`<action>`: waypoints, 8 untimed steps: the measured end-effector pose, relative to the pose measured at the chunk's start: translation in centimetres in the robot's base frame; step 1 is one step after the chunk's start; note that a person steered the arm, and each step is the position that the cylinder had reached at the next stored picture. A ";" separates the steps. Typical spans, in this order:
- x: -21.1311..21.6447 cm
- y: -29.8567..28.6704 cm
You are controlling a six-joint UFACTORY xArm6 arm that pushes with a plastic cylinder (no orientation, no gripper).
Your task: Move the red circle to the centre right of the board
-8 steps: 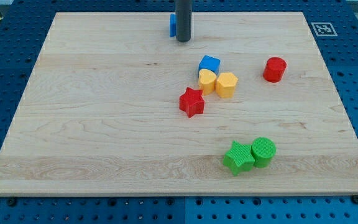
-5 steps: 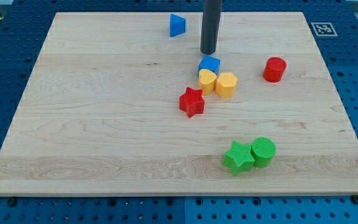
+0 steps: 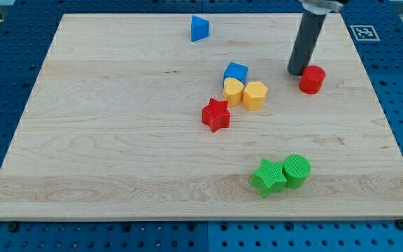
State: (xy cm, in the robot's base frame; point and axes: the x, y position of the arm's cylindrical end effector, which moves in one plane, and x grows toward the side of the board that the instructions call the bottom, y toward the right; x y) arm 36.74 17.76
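Board (image 3: 117, 140): my tip (image 3: 298, 73) beside red circle (image 3: 311, 79)

The dark rod's tip (image 3: 298, 72) stands just beside the red circle block (image 3: 311, 79), on its left. To the view's right of that block the wooden table (image 3: 117, 140) lies bare up to its edge. Leftward, the blue cube (image 3: 236, 71), yellow heart-like block (image 3: 233, 91) and yellow hexagon block (image 3: 255, 95) crowd together, with the red star block (image 3: 215, 115) just below them.
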 end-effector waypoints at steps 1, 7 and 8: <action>1.1 2.8; 6.9 -4.6; 6.9 -4.6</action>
